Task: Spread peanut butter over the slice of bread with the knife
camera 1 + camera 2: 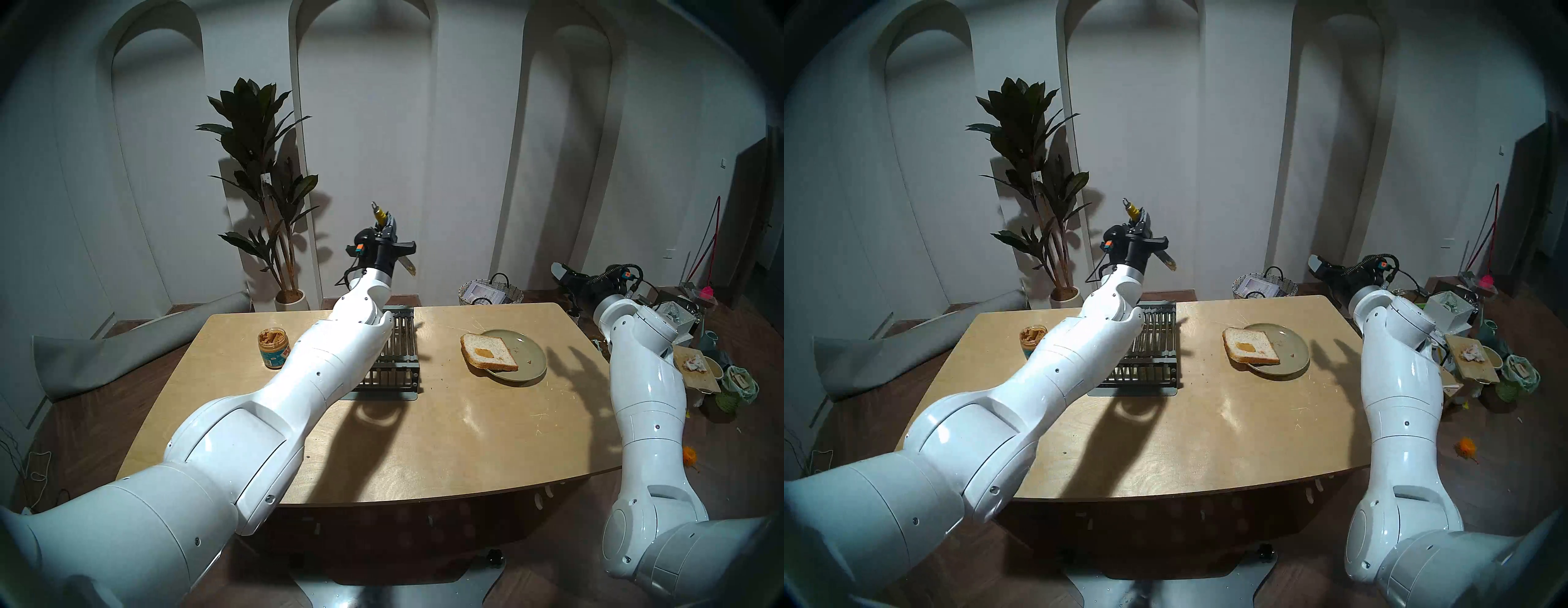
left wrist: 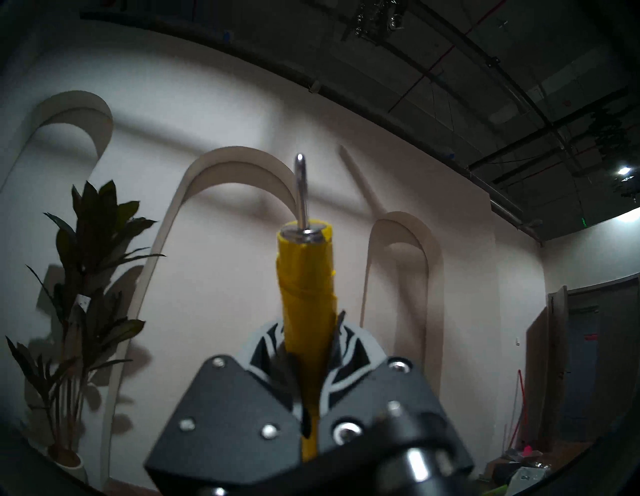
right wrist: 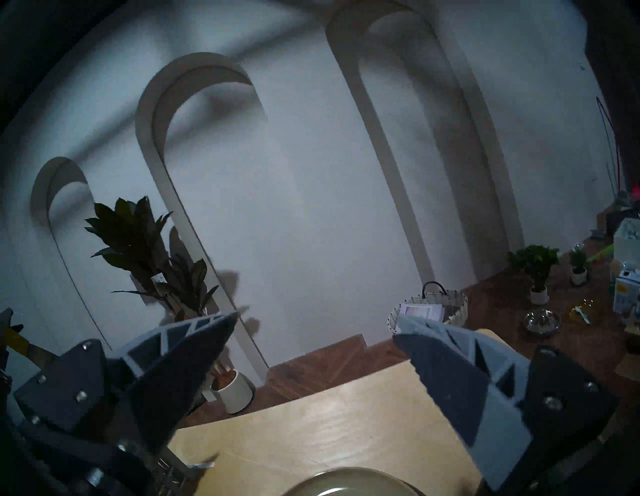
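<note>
My left gripper point(image 1: 388, 224) is raised high above the back of the table and is shut on the knife point(image 1: 382, 214). The yellow handle point(image 2: 306, 287) points up with its metal end on top. The blade point(image 1: 410, 266) sticks out down and to the right, with a tan smear on its tip. The slice of bread point(image 1: 488, 351) lies on the left part of the olive-green plate point(image 1: 528, 354), with a small dab of peanut butter on its middle. The open peanut butter jar point(image 1: 273, 343) stands at the table's left. My right gripper point(image 1: 562, 274) is open and empty, above the back right corner.
A grey slatted rack point(image 1: 401, 352) sits mid-table, partly under my left forearm. A wicker basket point(image 1: 490, 293) and a potted plant point(image 1: 271, 191) stand on the floor behind the table. Clutter lies on the floor at the right point(image 1: 700, 365).
</note>
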`<state>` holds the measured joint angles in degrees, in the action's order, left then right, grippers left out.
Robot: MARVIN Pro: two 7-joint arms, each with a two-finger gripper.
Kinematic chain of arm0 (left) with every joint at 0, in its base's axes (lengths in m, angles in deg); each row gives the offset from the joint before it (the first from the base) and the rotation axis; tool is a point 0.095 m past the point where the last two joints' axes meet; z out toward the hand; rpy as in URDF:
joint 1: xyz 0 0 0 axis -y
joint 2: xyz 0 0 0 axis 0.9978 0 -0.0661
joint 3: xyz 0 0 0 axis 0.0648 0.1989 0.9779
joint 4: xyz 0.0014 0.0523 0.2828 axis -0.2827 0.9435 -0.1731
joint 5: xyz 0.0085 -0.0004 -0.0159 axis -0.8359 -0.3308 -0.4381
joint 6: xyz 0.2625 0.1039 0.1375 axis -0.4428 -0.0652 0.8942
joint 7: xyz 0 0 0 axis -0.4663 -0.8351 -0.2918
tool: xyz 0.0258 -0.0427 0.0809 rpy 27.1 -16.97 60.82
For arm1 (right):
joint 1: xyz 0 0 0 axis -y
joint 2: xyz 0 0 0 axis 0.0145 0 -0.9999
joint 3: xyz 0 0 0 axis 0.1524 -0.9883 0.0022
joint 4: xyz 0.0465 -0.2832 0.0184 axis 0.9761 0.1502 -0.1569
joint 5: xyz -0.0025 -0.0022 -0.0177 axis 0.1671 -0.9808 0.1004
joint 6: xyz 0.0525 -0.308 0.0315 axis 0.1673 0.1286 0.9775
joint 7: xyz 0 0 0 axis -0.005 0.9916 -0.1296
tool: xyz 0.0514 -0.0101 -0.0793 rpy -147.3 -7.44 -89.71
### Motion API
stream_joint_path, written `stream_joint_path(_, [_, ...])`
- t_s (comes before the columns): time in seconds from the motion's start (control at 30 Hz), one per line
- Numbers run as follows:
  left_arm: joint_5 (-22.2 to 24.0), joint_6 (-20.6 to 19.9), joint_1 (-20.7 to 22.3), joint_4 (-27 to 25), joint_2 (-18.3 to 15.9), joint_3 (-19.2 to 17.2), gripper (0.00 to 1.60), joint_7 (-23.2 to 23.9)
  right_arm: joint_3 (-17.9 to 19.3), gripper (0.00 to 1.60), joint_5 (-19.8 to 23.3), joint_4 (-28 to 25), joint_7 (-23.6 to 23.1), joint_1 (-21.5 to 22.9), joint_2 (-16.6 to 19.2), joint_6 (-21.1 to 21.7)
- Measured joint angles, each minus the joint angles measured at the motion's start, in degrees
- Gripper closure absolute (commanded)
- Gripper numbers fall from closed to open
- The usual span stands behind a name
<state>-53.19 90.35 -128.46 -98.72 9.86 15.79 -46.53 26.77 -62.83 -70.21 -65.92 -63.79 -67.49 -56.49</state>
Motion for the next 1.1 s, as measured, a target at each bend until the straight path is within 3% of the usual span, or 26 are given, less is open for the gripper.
stream_joint_path(0.4, [-2.49,3.39,-6.06,-3.8,-5.14,-1.31,1.6,-3.85,-8.23,0.0,-3.48,-0.7,0.0,1.21,-3.11,-1.17])
stream_joint_path(1.1, [-7.34,8.16,-13.11,-16.75,-8.31,-1.27,1.6,-7.93,-15.43,0.0,-9.07,2.2,3.71,2.07,-5.16,-2.48])
